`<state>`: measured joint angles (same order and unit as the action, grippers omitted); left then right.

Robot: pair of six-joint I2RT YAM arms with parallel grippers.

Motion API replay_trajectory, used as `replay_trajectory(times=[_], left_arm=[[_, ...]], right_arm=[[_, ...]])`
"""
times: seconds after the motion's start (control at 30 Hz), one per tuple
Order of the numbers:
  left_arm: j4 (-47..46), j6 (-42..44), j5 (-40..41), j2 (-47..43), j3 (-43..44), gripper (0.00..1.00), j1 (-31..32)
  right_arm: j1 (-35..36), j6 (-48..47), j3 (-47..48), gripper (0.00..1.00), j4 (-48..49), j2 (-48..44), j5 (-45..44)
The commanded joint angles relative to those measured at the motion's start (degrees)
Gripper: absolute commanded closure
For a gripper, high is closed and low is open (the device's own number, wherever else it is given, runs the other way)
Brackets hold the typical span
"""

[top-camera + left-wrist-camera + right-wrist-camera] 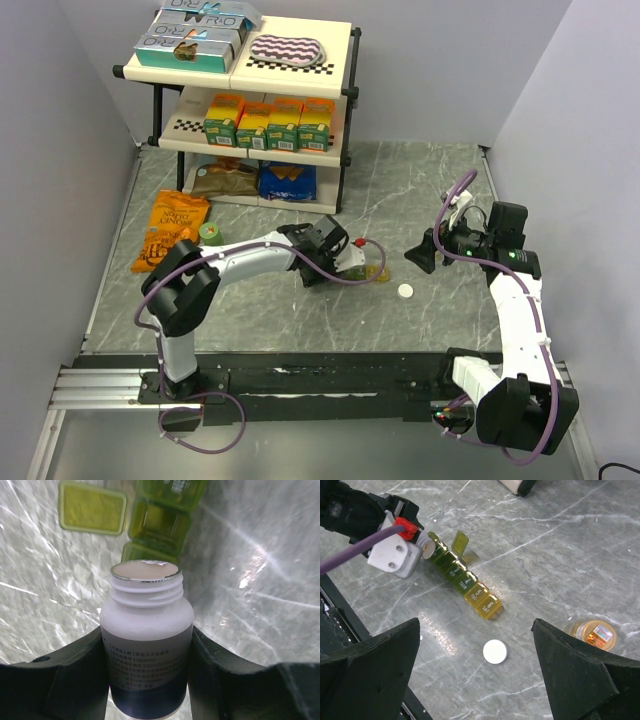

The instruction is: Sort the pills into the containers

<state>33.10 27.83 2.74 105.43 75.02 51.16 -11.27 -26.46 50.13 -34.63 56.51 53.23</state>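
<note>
My left gripper (146, 645) is shut on a white, uncapped pill bottle (146, 630), label toward the camera. The bottle's mouth (426, 551) lies at the green end of the containers (462, 577), a green-to-yellow strip on the marble table. One compartment lid (91, 507) stands open. I see no pills; the mouth shows only a pale surface. In the top view the left gripper (340, 255) and bottle (352, 258) reach the containers (372, 272) from the left. My right gripper (475, 625) hangs open above a white round cap (495, 651), with nothing between its fingers.
A small amber jar (592, 634) stands right of the cap. The cap (405, 291) lies just past the strip's yellow end. A three-tier shelf (345, 75) with boxes stands at the back, with snack bags (172, 230) and a green roll (211, 233) at the left.
</note>
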Motion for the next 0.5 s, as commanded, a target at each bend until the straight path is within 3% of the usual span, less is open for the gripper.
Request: replay_trajectory(times=[0.0, 0.07, 0.17, 0.23, 0.3, 0.4, 0.47], left_arm=[[-4.7, 2.2, -0.2, -2.6, -2.5, 0.99, 0.4], [1.7, 1.5, 1.2, 0.1, 2.2, 0.99, -0.2], [-2.1, 2.9, 1.9, -1.0, -0.7, 0.99, -0.5], [4.4, 1.4, 2.6, 1.3, 5.7, 0.99, 1.5], [-0.7, 3.5, 2.5, -0.4, 2.1, 0.99, 1.9], [4.0, 2.6, 3.5, 2.6, 5.7, 0.99, 0.2], [-2.2, 3.8, 3.0, -0.6, 0.8, 0.99, 1.0]], right_arm=[[-0.9, -0.1, -0.1, 0.00, 0.3, -0.4, 1.9], [-1.0, -0.2, 0.1, 0.00, -0.3, -0.2, 2.0], [-1.0, -0.1, 0.1, 0.00, -0.1, -0.2, 2.6], [-1.0, -0.2, 0.1, 0.00, -0.3, 0.0, 2.6], [-1.1, -0.2, 0.1, 0.00, -0.3, 0.0, 2.3], [-1.1, -0.3, 0.1, 0.00, -0.4, -0.1, 2.4], [-1.2, -0.2, 0.1, 0.00, -0.4, -0.1, 2.5]])
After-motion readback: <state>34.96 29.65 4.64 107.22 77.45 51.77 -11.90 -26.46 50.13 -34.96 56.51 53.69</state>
